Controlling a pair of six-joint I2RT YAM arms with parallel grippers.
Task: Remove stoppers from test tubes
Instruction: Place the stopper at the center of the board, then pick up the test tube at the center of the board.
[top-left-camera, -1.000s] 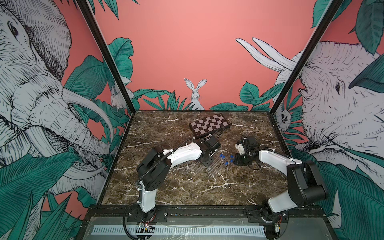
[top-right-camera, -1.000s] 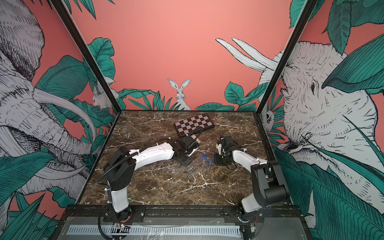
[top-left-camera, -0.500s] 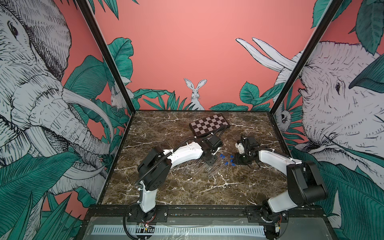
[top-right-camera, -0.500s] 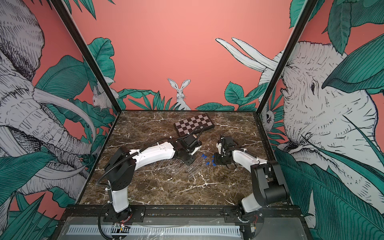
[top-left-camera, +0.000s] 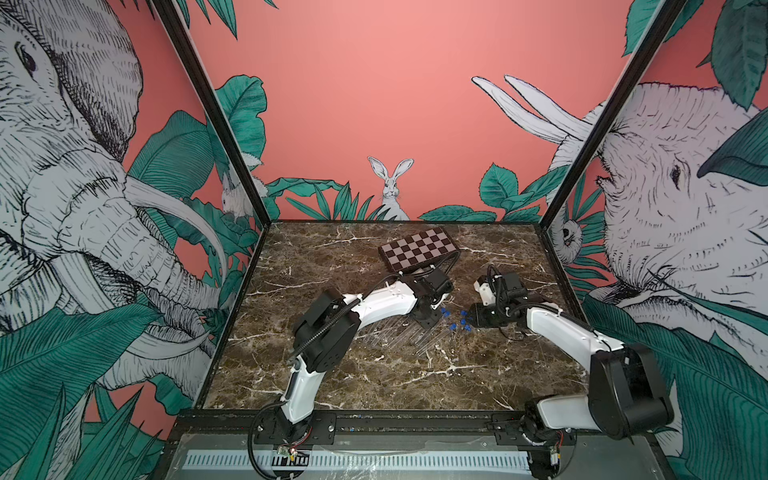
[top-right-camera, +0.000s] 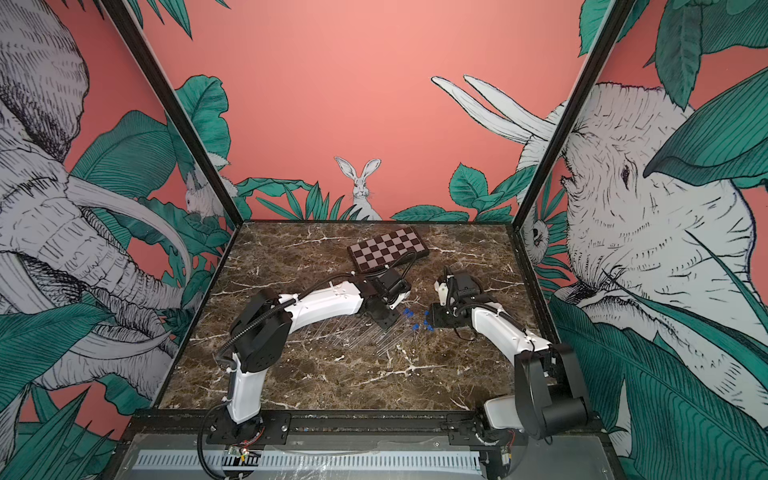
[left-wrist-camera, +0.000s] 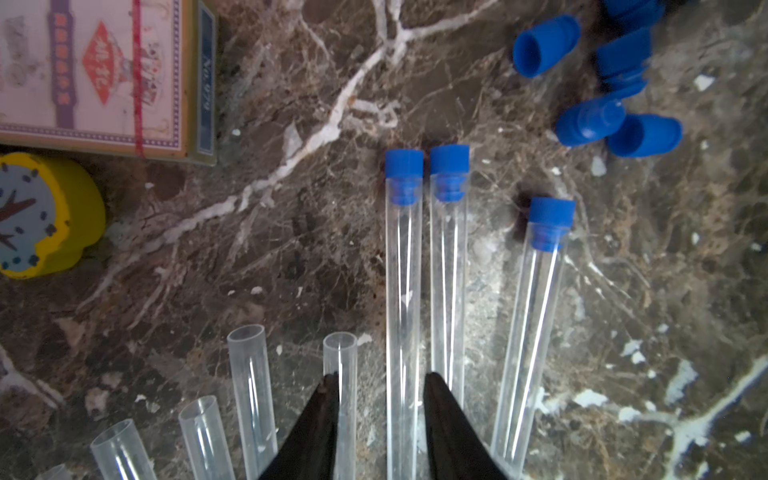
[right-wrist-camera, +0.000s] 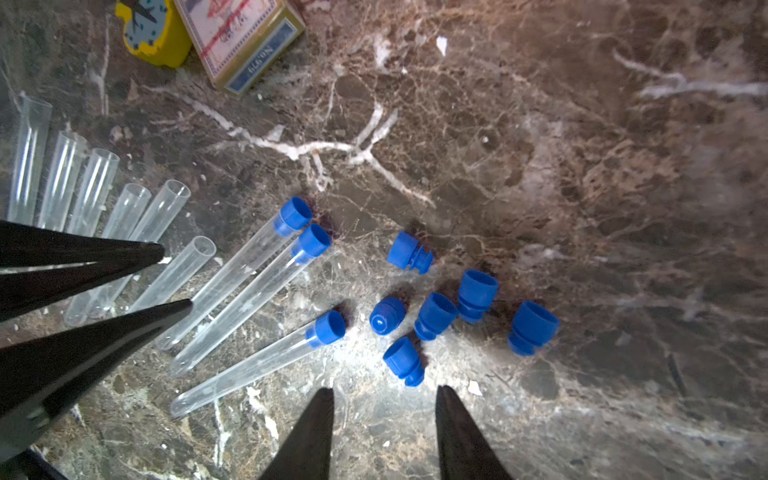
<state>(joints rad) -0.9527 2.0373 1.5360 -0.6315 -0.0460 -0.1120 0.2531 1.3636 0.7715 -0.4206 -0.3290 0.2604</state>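
Observation:
Three test tubes with blue stoppers (left-wrist-camera: 404, 166) in them lie side by side on the marble. Several open tubes (left-wrist-camera: 249, 374) lie beside them. My left gripper (left-wrist-camera: 381, 375) is open and low over the row. One stoppered tube (left-wrist-camera: 402, 299) runs between its fingers, and an open tube (left-wrist-camera: 340, 361) lies against one finger. Several loose stoppers (right-wrist-camera: 436, 316) lie in a cluster just past my right gripper (right-wrist-camera: 385, 390), which is open with nothing between its fingers. In both top views the grippers (top-left-camera: 430, 323) (top-right-camera: 434, 318) face each other across the stoppers (top-left-camera: 457, 322).
A checkered board (top-left-camera: 419, 251) lies behind the arms. A yellow toy clock (left-wrist-camera: 41, 216) and a flat printed box (left-wrist-camera: 95, 70) sit close to the tube row. The left gripper's fingers (right-wrist-camera: 124, 257) show in the right wrist view, over the tubes.
My right gripper has gone from shut to open beside the loose stoppers. My left gripper's jaws have narrowed slightly around the stoppered tube. My left arm has moved a little to the right, and my right arm's elbow has shifted right and toward the front.

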